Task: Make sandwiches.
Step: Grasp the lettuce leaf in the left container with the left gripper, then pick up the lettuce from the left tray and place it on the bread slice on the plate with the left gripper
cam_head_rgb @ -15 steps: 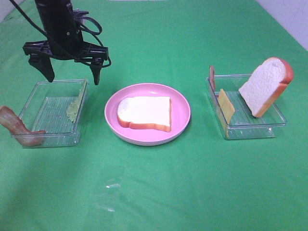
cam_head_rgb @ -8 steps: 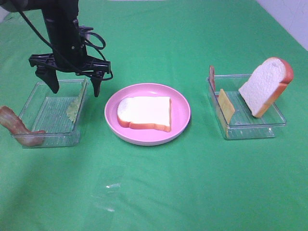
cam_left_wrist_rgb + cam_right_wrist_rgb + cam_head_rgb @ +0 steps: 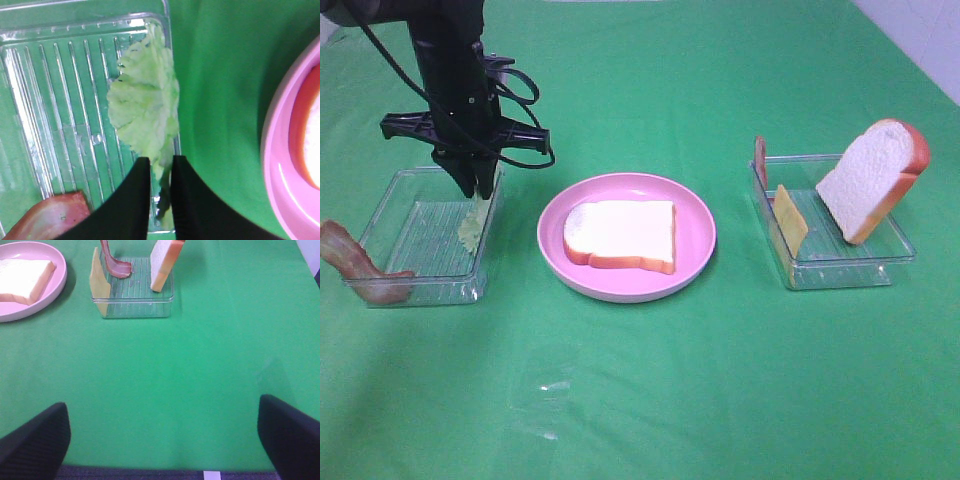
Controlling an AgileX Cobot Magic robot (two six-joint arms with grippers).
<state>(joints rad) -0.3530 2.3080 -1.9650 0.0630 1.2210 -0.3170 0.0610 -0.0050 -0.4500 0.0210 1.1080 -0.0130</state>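
A white bread slice lies flat on the pink plate. My left gripper is down in the left clear tray, at its right wall. In the left wrist view it is shut on the edge of the pale green lettuce, which leans on that wall. A bacon strip hangs over the tray's left corner. The right tray holds a yellow cheese slice, a second bread slice standing on edge, and a bacon strip. My right gripper is open and empty over bare cloth.
A green cloth covers the table. The pink plate lies just right of the left tray. In the right wrist view the right tray with cheese and bread is some way ahead of the gripper.
My left gripper has come down into the left tray and its jaws have gone from wide open to shut on the lettuce. Nothing else moved.
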